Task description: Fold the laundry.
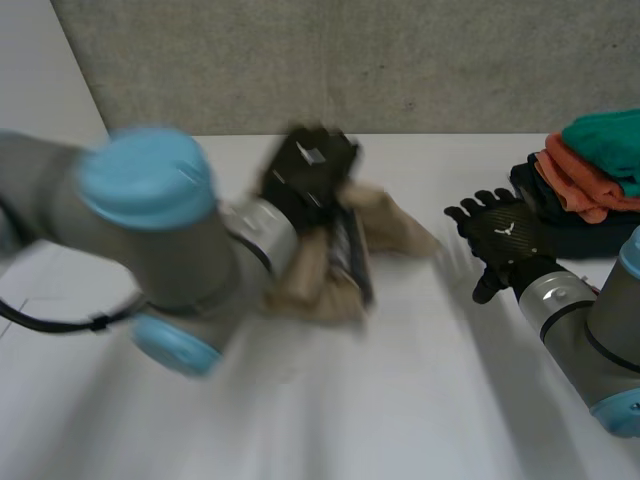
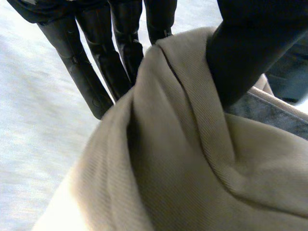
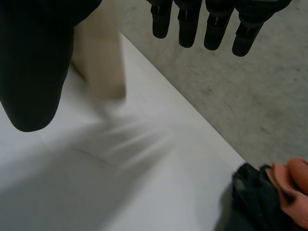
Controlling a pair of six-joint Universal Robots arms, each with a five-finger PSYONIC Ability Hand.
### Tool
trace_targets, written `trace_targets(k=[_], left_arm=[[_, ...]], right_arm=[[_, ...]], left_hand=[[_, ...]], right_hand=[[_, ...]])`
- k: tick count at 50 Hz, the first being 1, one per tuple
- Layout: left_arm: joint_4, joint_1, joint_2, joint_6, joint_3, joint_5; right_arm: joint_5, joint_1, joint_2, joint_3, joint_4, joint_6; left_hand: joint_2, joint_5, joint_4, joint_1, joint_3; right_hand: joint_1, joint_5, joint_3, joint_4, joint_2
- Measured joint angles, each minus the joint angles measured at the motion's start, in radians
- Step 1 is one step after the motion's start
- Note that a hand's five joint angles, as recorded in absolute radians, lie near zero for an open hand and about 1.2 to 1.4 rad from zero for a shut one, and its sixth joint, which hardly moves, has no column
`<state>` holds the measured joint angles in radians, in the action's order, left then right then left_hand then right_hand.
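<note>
Pinching a ridge of the beige garment (image 2: 183,159) between thumb and fingers, the left hand (image 1: 310,170) holds it bunched mid-way across the white table (image 1: 400,400). It looks like soft, light twill that will probably sag, so an edge would be the better place to grip. The right hand (image 1: 500,232) hovers spread and empty beside it.

Centre frame, beige fine-ribbed cloth garment (image 1: 300,280) bears a dark grey band (image 1: 352,255); right edge, teal folded cloth (image 1: 610,140) tops coral folded cloth (image 1: 580,180) and navy folded cloth (image 1: 585,238).
</note>
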<state>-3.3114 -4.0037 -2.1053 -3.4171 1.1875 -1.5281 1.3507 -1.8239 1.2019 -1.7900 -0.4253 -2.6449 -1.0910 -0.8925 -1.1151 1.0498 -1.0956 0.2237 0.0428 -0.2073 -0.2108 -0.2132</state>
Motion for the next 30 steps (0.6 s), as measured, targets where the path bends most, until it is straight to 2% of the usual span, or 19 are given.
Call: trace_targets(k=[2,7,10,13,16,19,25,30], left_arm=[[0.003,0.068,-0.09,0.006,-0.015,-0.005],[0.02,0.184,-0.241,0.004,-0.083,-0.049],[0.031,0.217,-0.264,0.001,-0.11,-0.092],[0.035,0.209,-0.222,-0.001,-0.113,-0.126],[0.038,0.145,-0.116,-0.003,-0.087,-0.154],[0.041,0.068,-0.029,-0.005,-0.048,-0.146],[0.051,-0.144,0.071,-0.047,0.053,-0.004],[0.058,-0.307,0.037,-0.135,0.085,0.14]], right_arm=[[0.027,0.003,0.0,0.003,0.002,0.0],[0.076,0.009,0.0,0.007,0.003,0.0],[0.09,0.011,0.002,0.007,0.005,-0.001],[0.096,0.01,0.013,0.004,0.011,-0.003],[0.096,0.007,0.034,0.001,0.031,-0.011],[0.094,0.001,0.058,-0.001,0.069,-0.028],[0.081,-0.027,0.11,0.009,0.203,-0.088],[0.07,-0.073,0.137,0.018,0.326,-0.115]], left_hand=[[0.352,0.329,0.371,-0.379,0.355],[0.817,0.81,0.85,-0.805,0.821],[0.86,0.842,0.893,-0.821,0.862],[0.862,0.842,0.893,-0.821,0.862],[0.863,0.842,0.893,-0.821,0.862],[0.863,0.842,0.893,-0.821,0.862],[0.863,0.842,0.893,-0.821,0.862],[0.862,0.842,0.892,-0.821,0.862]], right_hand=[[0.0,0.0,0.0,0.0,0.0],[0.0,0.0,0.0,0.0,0.0],[0.0,0.0,0.0,0.0,0.0],[0.0,0.0,0.0,0.0,0.0],[0.0,0.0,0.0,0.0,0.0],[0.0,-0.002,0.0,0.0,0.0],[0.0,0.0,0.0,0.0,0.0],[0.0,0.0,0.0,0.0,0.0]])
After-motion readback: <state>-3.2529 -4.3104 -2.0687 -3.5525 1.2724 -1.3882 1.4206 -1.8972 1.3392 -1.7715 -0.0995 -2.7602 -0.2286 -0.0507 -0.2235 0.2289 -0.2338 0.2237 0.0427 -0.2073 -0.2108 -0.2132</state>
